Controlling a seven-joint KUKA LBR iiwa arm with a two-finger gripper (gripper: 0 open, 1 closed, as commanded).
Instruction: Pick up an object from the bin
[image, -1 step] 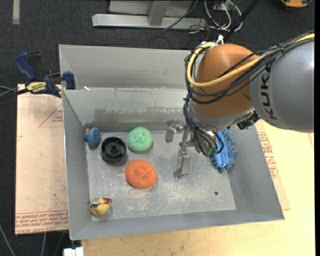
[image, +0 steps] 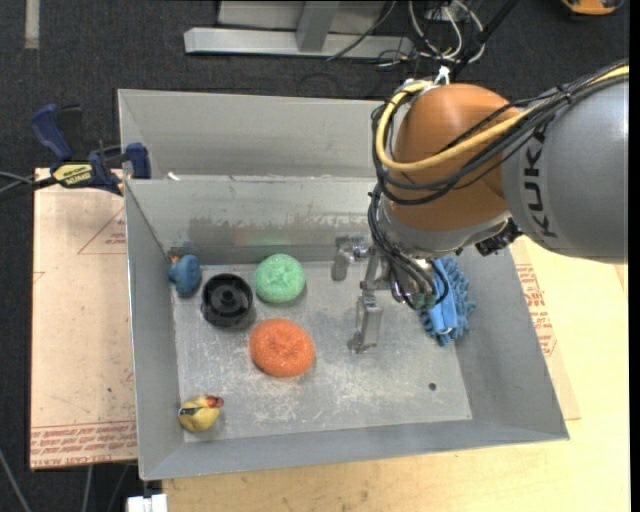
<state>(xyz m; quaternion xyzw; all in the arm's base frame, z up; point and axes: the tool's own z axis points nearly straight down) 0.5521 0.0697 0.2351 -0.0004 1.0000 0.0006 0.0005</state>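
**Jaws open over bare floor, nothing held**

Gripper (image: 356, 300): jaws spread wide, nothing between them, hanging over bare floor in the right-middle of the bin (image: 250, 205).

Nearest candidates:
- Blue bristly piece (image: 448, 300), just beside the gripper on its right, near the right wall, partly hidden under the wrist. Looks like light, flexible plastic or rubber. Spikes will likely bend and slip, so close across the solid spine rather than the tips. The wall leaves little room on that side.
- Orange scrub ball (image: 282, 348), near on the left, lying clear on the floor. Looks like a mesh scourer: light, soft, squashy, not fragile. Straddle its middle and close deep. It will compress before it grips. Probably the easier pick.
- Green ball (image: 280, 278), just behind the orange one. Looks much the same, same approach.

Further left: black round cap (image: 228, 300), small blue lump (image: 185, 272), yellow duck toy (image: 200, 412) in the front-left corner.
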